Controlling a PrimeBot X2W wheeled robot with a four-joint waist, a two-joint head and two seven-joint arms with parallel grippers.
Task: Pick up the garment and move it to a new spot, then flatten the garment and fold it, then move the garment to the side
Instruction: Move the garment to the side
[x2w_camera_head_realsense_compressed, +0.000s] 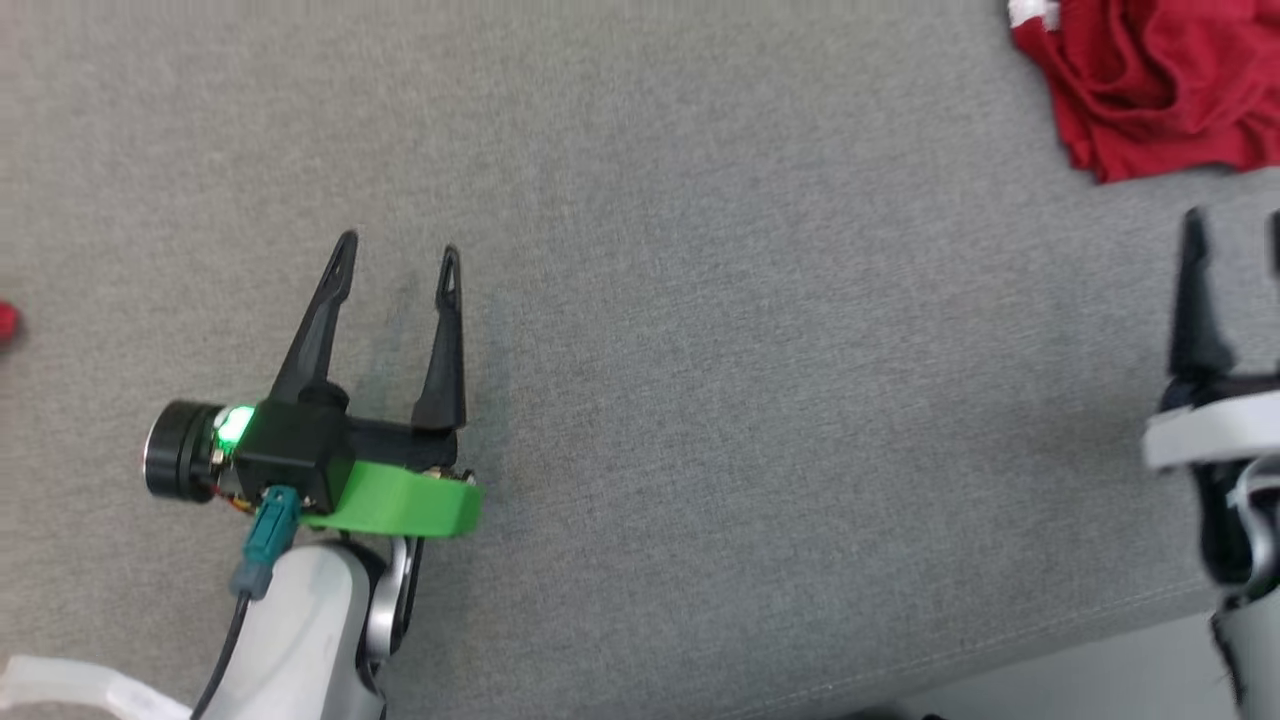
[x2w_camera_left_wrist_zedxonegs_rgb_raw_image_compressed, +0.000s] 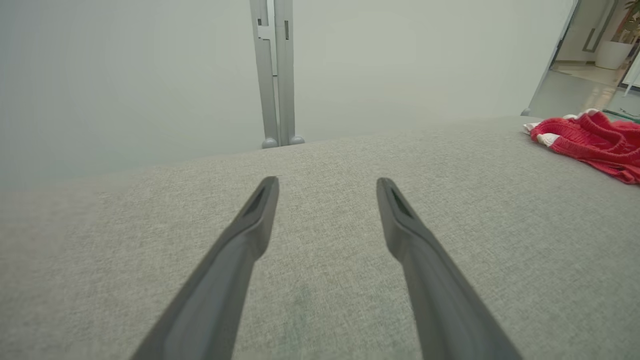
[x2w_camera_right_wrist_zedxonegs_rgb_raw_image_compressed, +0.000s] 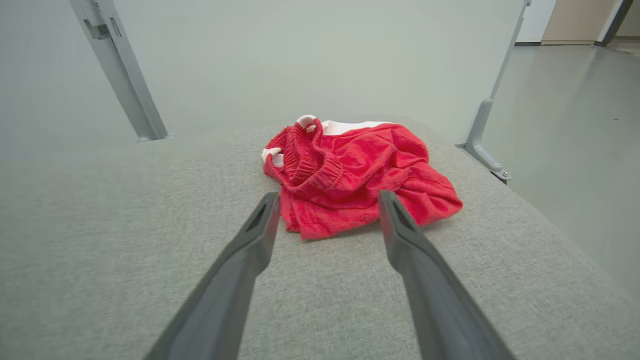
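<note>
The garment (x2w_camera_head_realsense_compressed: 1160, 80) is a red knit piece with white trim, lying in a loose folded heap at the far right corner of the grey fabric surface (x2w_camera_head_realsense_compressed: 700, 350). In the right wrist view the garment (x2w_camera_right_wrist_zedxonegs_rgb_raw_image_compressed: 357, 175) lies just beyond my right gripper (x2w_camera_right_wrist_zedxonegs_rgb_raw_image_compressed: 325, 200), whose fingers are open and hold nothing. In the head view, the right gripper (x2w_camera_head_realsense_compressed: 1235, 225) is at the right edge, a little short of the garment. My left gripper (x2w_camera_head_realsense_compressed: 397, 255) hovers open and empty over bare fabric at the left. The left wrist view has the left gripper (x2w_camera_left_wrist_zedxonegs_rgb_raw_image_compressed: 327, 182) with the garment (x2w_camera_left_wrist_zedxonegs_rgb_raw_image_compressed: 590, 142) far off to the right.
A small red thing (x2w_camera_head_realsense_compressed: 6, 322) pokes in at the left edge of the head view. Grey metal posts (x2w_camera_right_wrist_zedxonegs_rgb_raw_image_compressed: 120, 75) stand behind the surface against a pale wall. The surface's right edge drops to a grey floor (x2w_camera_right_wrist_zedxonegs_rgb_raw_image_compressed: 575, 125).
</note>
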